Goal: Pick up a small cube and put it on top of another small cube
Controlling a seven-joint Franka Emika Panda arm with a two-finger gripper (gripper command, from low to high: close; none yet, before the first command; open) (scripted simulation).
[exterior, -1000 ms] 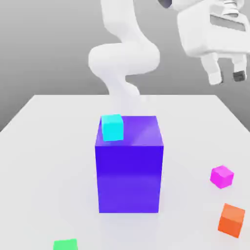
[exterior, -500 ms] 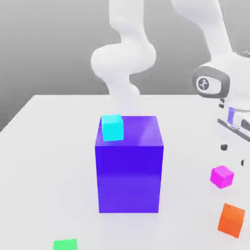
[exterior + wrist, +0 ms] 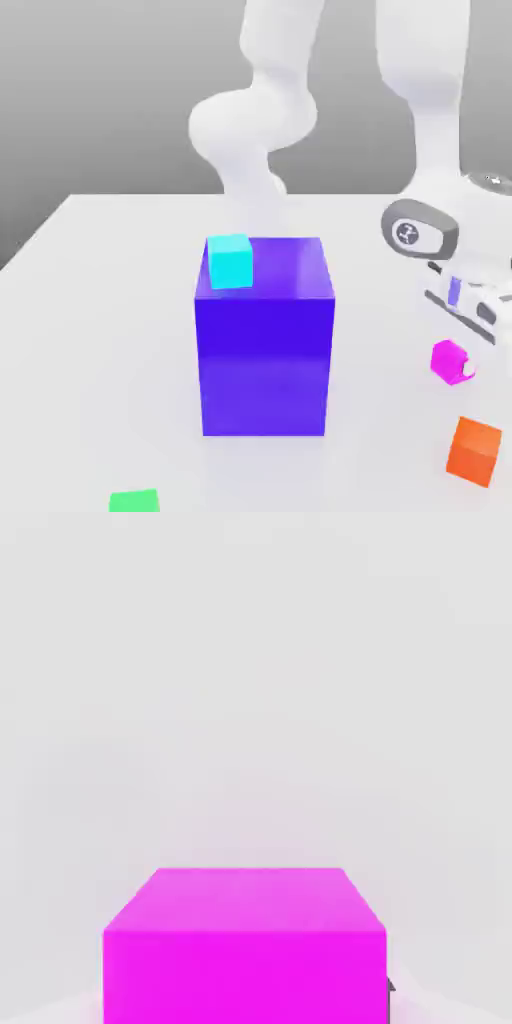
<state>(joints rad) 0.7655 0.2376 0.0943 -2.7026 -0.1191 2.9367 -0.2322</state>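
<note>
We stand beside the big blue-purple block (image 3: 264, 340) with its cyan cube (image 3: 230, 261), our gripper (image 3: 462, 352) low at the exterior view's right with jaws closed on the small magenta cube (image 3: 450, 360) on the table (image 3: 100, 300), so we should lift straight up, keeping it square.

Big blue-purple block (image 3: 263, 360) mid-table (image 3: 90, 300), cyan cube (image 3: 230, 261) on top; orange cube (image 3: 474, 451) & green cube (image 3: 134, 501) near front.

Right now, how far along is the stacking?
Done: the gripper is down at the magenta cube and shut on it. In hand: the grasp, with the cube apparently on the table. Left: lift and set it on another small cube, perhaps the cyan cube on the blue block.
</note>
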